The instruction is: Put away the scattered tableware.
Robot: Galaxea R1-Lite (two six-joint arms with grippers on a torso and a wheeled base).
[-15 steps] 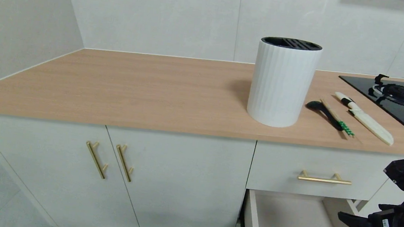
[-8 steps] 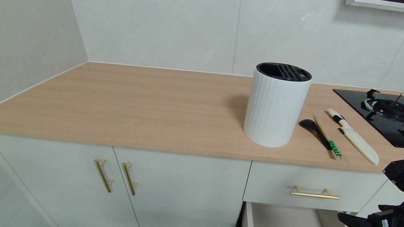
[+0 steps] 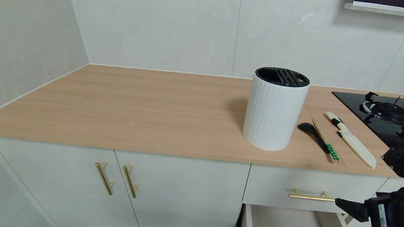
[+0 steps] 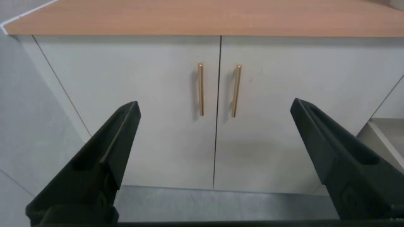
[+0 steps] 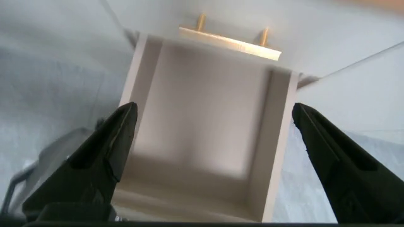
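- Knife [image 3: 351, 140], chopsticks [image 3: 324, 139] and black spoon [image 3: 312, 130] look light, stiff and slim. They lie flat on the bench [image 3: 149, 111], so they are probably slippery to pinch. Take each across mid-handle, off the knife's blade.
- Right jaws gape wide and empty over the open drawer [image 5: 208, 126]. The tableware lies above and beyond them, spoon and chopsticks together, beside the holder [image 3: 275, 110].
- Left jaws are also wide open and empty, facing the cabinet doors [image 4: 218, 126].

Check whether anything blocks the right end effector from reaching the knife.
The right end effector hangs low in front of the drawers, so the counter's front edge stands between; it likely must rise first. Nothing lies over the knife; the chopsticks lie apart beside it.
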